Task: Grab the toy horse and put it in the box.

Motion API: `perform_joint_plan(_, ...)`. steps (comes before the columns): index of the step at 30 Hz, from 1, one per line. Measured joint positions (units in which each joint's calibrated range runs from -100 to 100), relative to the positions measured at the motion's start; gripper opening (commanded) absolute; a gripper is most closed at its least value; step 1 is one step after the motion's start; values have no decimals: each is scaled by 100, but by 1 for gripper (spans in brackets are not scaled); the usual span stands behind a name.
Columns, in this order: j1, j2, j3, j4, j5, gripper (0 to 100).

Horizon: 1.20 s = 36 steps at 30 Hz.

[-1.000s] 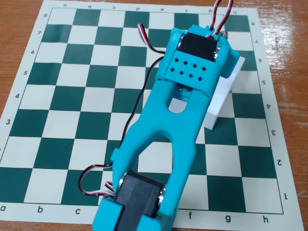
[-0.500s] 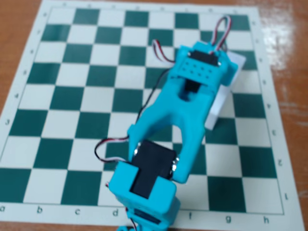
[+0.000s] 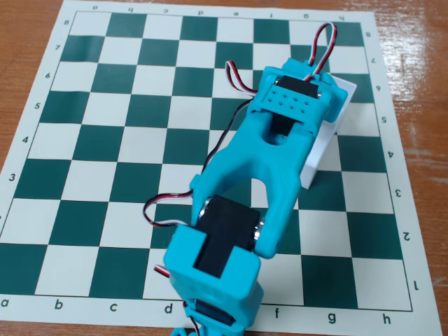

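Arm — turquoise plastic, several joints, running from the bottom centre of the frame up to the upper right. Black servo blocks sit in its lower joint at bottom centre and in its far joint at upper right; red, white and black wires loop out beside both.

Chessboard — green and cream squares on a printed mat with letters along the bottom edge and numbers down the sides, filling most of the frame. It lies on a wooden surface, seen as brown strips at the far left and far right.

Box — white, low-walled, in the upper right of the frame on the board. The arm's far end covers most of it; only its right side and lower corner show.

Pincer — hidden beneath the arm's far joint over the box, so whether it is spread or pressed together cannot be told.

Horse — not visible anywhere on the board; whether it is under the arm or in the box cannot be told.
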Motion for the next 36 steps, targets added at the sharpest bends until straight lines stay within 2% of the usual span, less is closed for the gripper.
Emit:
perform_joint_plan(3,0,-391,272,79,-16,21)
perform_joint_plan(7,-105,-1226,1006,236,-57,0)
perform_joint_plan(13,-456,-2596,1750,1235,-234,0)
perform_joint_plan(20,-1292,-4221,2457,2539,-536,0)
perform_joint_plan(24,-1688,-5234,3110,2942,-614,0)
perform_joint_plan(30,-1703,-6732,4433,3214,-572,0)
perform_joint_plan(36,-1576,-8587,5521,4168,-536,0)
